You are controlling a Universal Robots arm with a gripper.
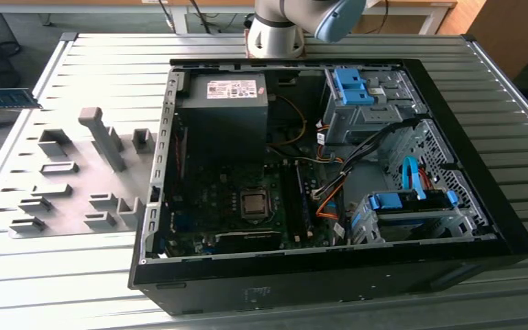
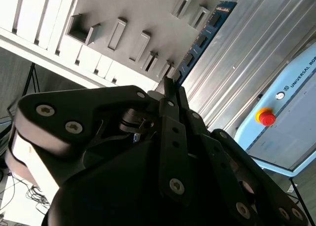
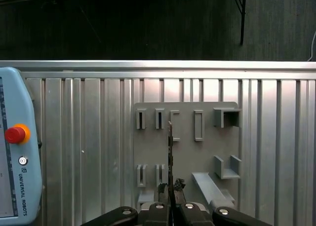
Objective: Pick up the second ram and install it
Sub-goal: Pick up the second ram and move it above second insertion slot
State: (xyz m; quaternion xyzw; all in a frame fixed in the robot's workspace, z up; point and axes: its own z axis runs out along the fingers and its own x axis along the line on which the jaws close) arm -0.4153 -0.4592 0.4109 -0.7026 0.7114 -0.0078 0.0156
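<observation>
Closest thing first: my gripper [image 3: 170, 187] is clamped on the second ram [image 3: 170, 147], one finger on each face of the board and no gap on either side. In the first wrist view the stick is edge-on, just a thin dark line standing up out of my fingertips with the grey holder plate [image 3: 182, 157] behind it. The second wrist view gives the flat side. There the gripper [image 2: 169, 88] has one end, and the blue board with its black chips [image 2: 205, 36] reaches out along the edge of the holder plate [image 2: 98, 9]. So the ram is in my grip, clear of the plate and not sitting in any of its slots. The plate lies flat on the ribbed metal table [image 3: 98, 137]. A light blue teach pendant [image 3: 15, 152] with a red button lies off to one side of the plate, with a strip of bare table between them. In the exterior view the ram [image 1: 5, 100] shows at the exterior view's left edge, past the holder plate [image 1: 80, 155]. The open computer case [image 1: 337, 289] sits just beside the plate on the exterior view's right, and my arm's base [image 1: 278, 31] is beyond that.
</observation>
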